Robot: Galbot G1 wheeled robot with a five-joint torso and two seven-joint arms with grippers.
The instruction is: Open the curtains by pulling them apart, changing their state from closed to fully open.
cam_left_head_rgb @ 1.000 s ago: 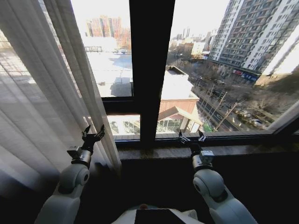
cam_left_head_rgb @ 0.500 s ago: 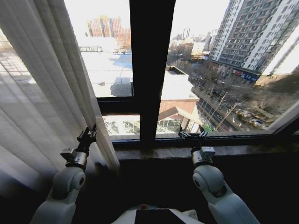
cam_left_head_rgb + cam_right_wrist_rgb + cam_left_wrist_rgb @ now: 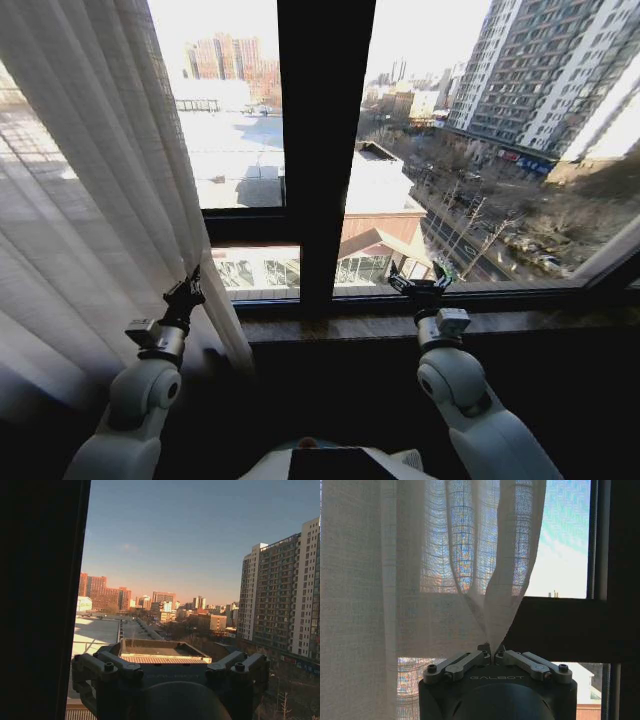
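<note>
Glass lies bare across the middle and right of the window, so by the look of it the opening is mostly done. The curtains (image 3: 90,200) show as one gathered mass of sheer pleats on the robot's left, covering the left part of the pane and falling past the sill (image 3: 520,322); a pale strip at the far right edge of the head view may be the other panel drawn well aside, though I cannot tell for sure.

The left gripper (image 3: 184,296) sits low at the inner edge of that gathered panel. In the left wrist view its jaws are brought together with a fold of the cloth (image 3: 492,600) pinched between the tips, and the fabric fans upward from that point.

The right gripper (image 3: 420,286) hangs just over the sill beside the dark centre post (image 3: 320,150), jaws spread wide and empty, with only city and sky beyond them.

What seems left is drawing the left panel further outward, off the glass it covers.
</note>
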